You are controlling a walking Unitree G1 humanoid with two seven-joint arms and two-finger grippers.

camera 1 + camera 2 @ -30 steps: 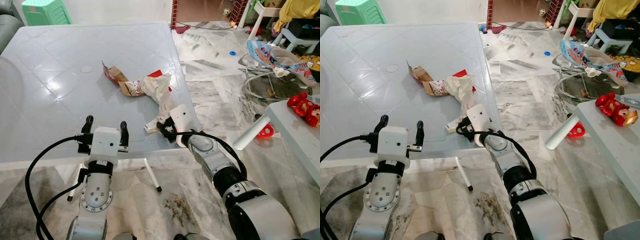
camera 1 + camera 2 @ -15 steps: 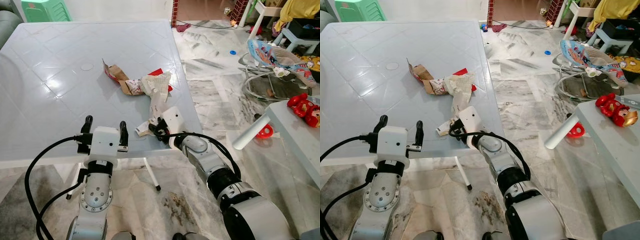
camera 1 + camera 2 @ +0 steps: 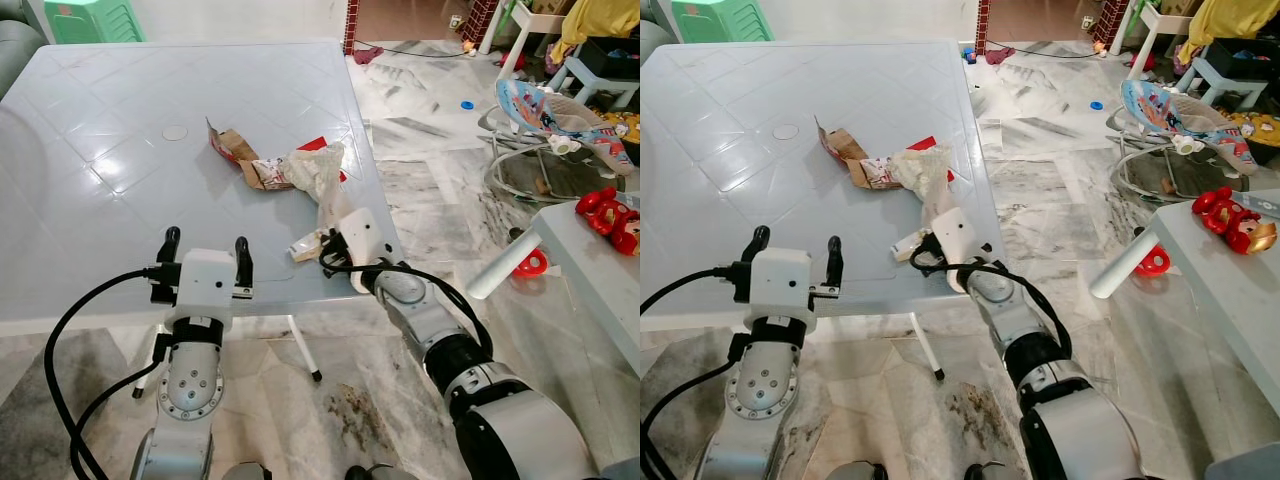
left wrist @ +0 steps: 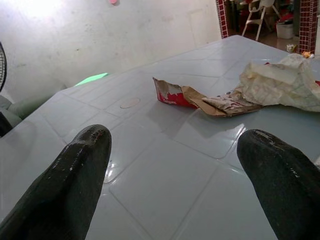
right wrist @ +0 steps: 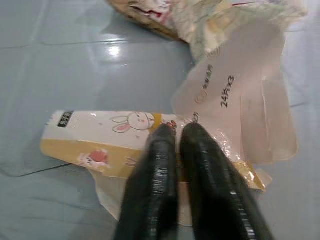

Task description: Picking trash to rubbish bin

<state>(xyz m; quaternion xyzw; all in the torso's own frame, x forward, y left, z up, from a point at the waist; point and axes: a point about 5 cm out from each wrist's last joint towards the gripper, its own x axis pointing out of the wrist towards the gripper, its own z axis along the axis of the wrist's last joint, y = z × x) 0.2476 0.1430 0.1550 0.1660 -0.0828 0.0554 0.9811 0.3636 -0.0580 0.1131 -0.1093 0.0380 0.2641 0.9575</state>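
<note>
Change: the right pincer [image 5: 172, 131] has swung back toward the counter's right edge, dragging the small cream-and-yellow wrapper with a rabbit print [image 5: 107, 137] with it; half a second ago both lay further in toward the left arm.
Right pincer: fingers pressed together on the wrapper's edge, a thin pinch, low over the pale grey plastic counter [image 3: 120, 110].
Left pincer: spread wide with nothing between its fingers [image 4: 75, 170], hovering at the near edge.
Remaining trash: crumpled white paper [image 3: 315, 170] and a torn brown-and-red carton scrap [image 3: 232, 150], mid-counter, just beyond the wrapper.
Doing it well: my advice is lift straight up before swinging away, keeping the pinch firm since the wrapper looks limp and slippery.
Bin: cannot tell where it stands.
</note>
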